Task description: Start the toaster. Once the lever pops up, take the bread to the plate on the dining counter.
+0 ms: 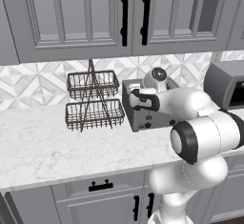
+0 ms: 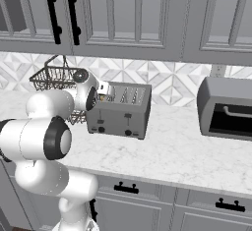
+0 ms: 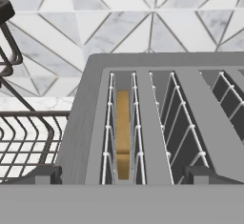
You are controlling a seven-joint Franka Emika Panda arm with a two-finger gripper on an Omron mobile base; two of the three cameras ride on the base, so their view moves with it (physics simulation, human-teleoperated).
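- The gripper (image 3: 123,174) hung over the toaster (image 2: 119,111) with its jaws wide open, holding nothing.
- The bread (image 3: 123,133) sat down in the toaster's leftmost slot.
- No writing could be read.

A grey toaster (image 1: 143,116) is seen toward the back of a white marble counter (image 1: 43,147), partly hidden by the white arm (image 1: 200,132). A two-tier wire basket (image 1: 93,101) is placed just beside it; a toaster oven (image 1: 226,85) is set at the right edge.
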